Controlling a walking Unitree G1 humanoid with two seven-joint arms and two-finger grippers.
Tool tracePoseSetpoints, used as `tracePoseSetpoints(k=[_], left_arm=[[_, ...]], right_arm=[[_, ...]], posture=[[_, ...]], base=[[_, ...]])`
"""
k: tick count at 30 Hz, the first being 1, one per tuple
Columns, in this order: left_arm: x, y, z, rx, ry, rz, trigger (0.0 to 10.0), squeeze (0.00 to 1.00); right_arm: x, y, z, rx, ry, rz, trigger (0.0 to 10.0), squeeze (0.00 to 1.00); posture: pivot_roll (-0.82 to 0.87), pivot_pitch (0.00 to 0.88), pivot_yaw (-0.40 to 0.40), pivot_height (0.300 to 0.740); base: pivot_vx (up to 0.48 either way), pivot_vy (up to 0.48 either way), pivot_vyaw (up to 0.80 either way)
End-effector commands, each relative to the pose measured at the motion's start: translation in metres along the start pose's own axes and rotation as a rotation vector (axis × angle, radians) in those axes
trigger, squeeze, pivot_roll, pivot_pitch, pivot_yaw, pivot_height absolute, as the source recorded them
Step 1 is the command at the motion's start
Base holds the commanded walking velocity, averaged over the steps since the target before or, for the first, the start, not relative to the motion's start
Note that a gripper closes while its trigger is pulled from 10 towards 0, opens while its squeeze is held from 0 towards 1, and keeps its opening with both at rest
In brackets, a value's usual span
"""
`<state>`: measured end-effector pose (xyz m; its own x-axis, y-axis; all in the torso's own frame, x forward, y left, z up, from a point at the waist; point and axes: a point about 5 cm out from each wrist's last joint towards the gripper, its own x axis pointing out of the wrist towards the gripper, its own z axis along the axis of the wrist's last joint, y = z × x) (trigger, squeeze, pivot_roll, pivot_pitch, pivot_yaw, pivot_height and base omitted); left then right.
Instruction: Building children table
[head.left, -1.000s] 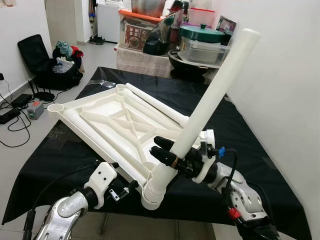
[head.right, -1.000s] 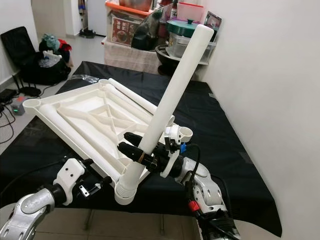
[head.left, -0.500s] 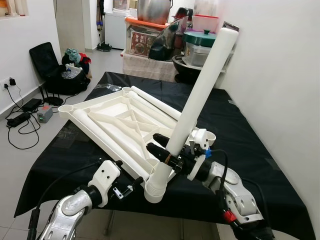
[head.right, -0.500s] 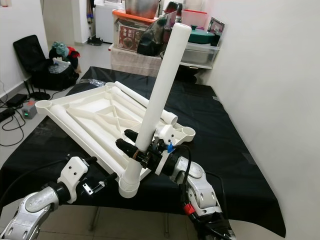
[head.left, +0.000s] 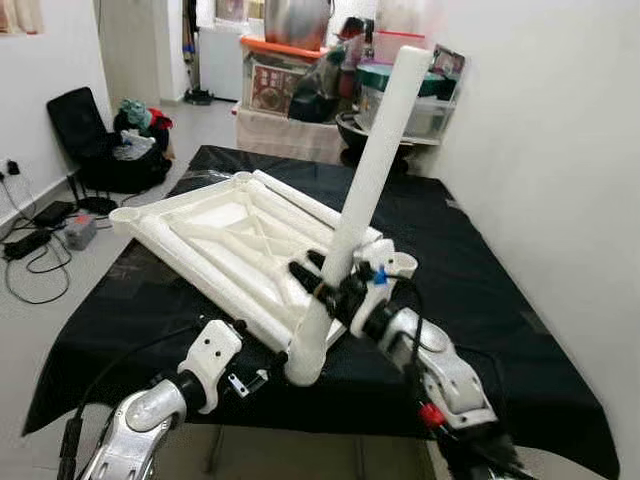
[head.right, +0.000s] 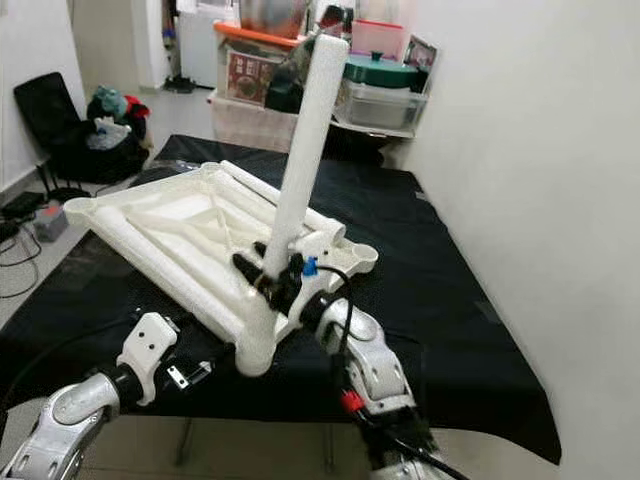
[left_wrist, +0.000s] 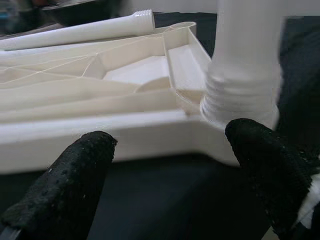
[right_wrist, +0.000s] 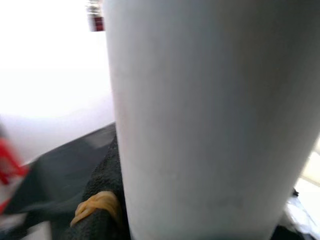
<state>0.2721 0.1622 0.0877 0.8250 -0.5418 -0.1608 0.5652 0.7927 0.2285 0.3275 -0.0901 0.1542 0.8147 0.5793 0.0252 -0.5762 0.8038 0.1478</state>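
The upturned white tabletop (head.left: 225, 240) lay on the black-draped table (head.left: 480, 300). At its near corner, the right gripper (head.left: 325, 285) had its fingers closed on a white leg tube (head.left: 365, 180), whose long axis rose steeply, threaded foot at the corner socket. The left gripper (left_wrist: 170, 165) hung just left of that corner, fingers spread and empty. The socket joint was hard to make out.

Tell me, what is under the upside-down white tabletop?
Under the white tabletop lies a black cloth that covers the supporting table. The cloth hides the surface below. The right end effector holds a white leg at the tabletop's near corner.
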Motion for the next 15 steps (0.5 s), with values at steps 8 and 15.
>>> tracePoseSetpoints(k=[8, 15], left_arm=[[0.001, -0.001, -0.001, -0.011, -0.002, 0.007, 10.0, 0.0], [0.0, -0.002, -0.003, -0.013, 0.0, 0.013, 10.0, 0.0]], right_arm=[[-0.042, -0.049, -0.084, 0.054, 0.389, -0.464, 10.0, 0.0], [-0.044, -0.052, -0.093, 0.024, 0.458, -0.598, 10.0, 0.0]], posture=[[0.12, 0.0, -0.159, 0.74], [0.12, 0.0, -0.164, 0.74]], base=[[0.0, 0.0, 0.0], [0.0, 0.0, 0.0]])
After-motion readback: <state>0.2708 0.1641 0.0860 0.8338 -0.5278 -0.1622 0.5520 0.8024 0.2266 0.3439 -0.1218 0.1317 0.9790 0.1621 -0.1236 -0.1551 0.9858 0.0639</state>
